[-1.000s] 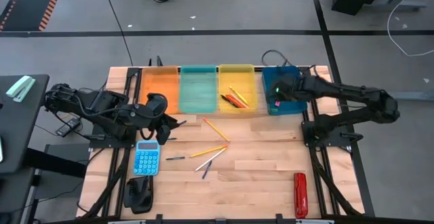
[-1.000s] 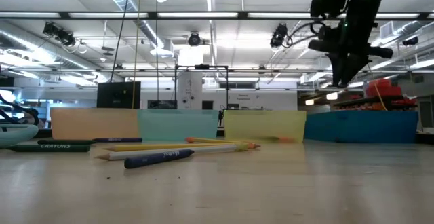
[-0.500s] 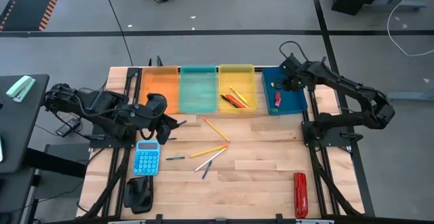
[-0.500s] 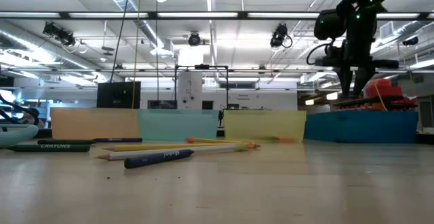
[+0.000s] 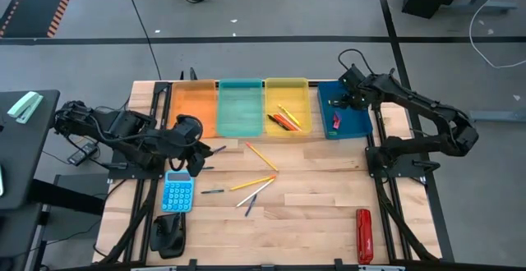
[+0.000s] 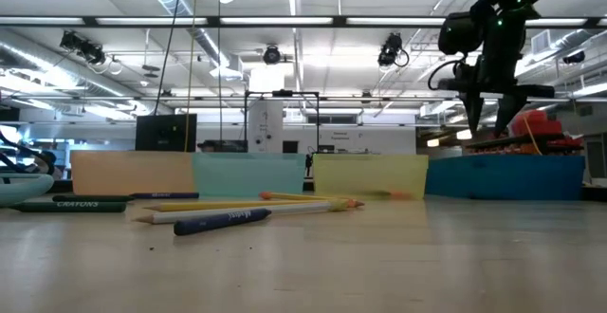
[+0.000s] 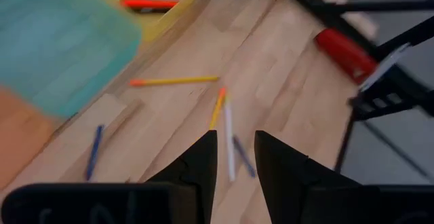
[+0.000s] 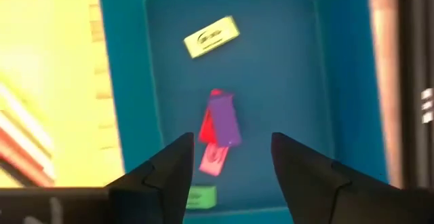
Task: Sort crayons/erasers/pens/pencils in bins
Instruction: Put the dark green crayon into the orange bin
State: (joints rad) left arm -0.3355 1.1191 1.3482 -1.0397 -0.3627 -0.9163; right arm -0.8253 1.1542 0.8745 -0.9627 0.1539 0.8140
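Observation:
My right gripper (image 5: 343, 101) hangs open over the far half of the dark blue bin (image 5: 358, 123), seen in the low view as right gripper (image 6: 493, 128). Several erasers lie on the bin's floor: yellow-green (image 8: 211, 36), purple (image 8: 224, 120) over red, pink (image 8: 213, 159) and green (image 8: 200, 197). On the table's middle lie a yellow pencil (image 5: 261, 157), an orange one (image 5: 252, 184), a white one (image 5: 260, 191) and two dark pens (image 5: 212, 191) (image 5: 249, 208). Crayons (image 5: 285, 121) lie in the yellow bin (image 5: 287, 83). My left gripper (image 5: 202, 154) hovers at the table's left, slightly open, with nothing between its fingers.
The orange bin (image 5: 193, 107) and teal bin (image 5: 240, 107) stand left of the yellow one. A light-blue calculator (image 5: 177, 193) lies below my left gripper, a black object (image 5: 168, 234) at the near left, and a red oblong tool (image 5: 363, 236) at the near right.
My right gripper has swung a little toward the far edge over the blue bin and turned about its wrist. It then opened its fingers above the erasers. My left arm has just begun to move.

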